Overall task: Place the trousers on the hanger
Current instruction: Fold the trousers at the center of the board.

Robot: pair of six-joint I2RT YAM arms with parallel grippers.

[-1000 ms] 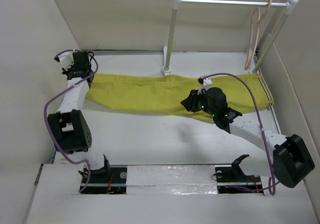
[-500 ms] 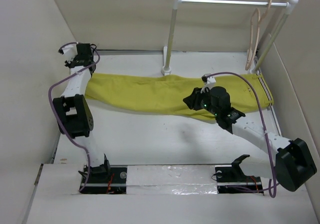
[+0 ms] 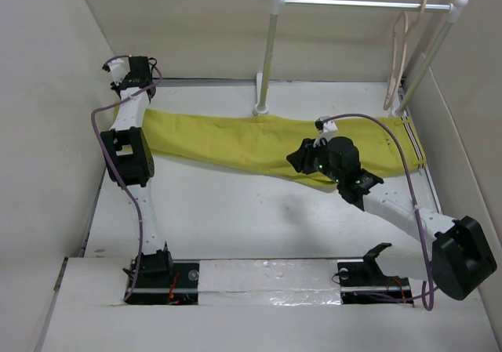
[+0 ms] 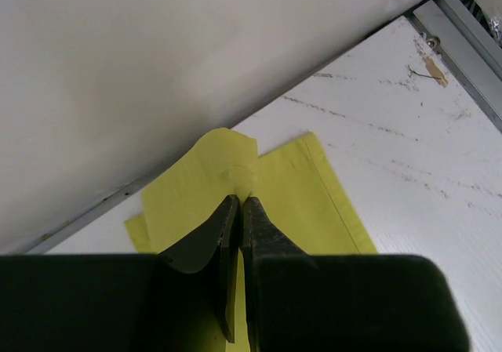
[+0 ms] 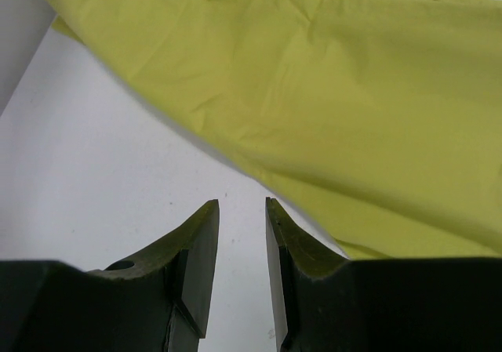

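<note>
From above we see the trousers (image 3: 235, 142) lying flat across the far part of the bench (image 3: 235, 219), and the hanger (image 3: 398, 54) hanging on the rail (image 3: 361, 4) at the right. Only the left wrist view shows the left gripper (image 4: 240, 201) pinching a trouser hem; the right wrist view shows the right gripper (image 5: 241, 211) spread, empty, beside the cloth.

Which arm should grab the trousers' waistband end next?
Right. The right claw is open at the trousers' edge, nearer the waistband; the left claw is shut on the leg end.
</note>
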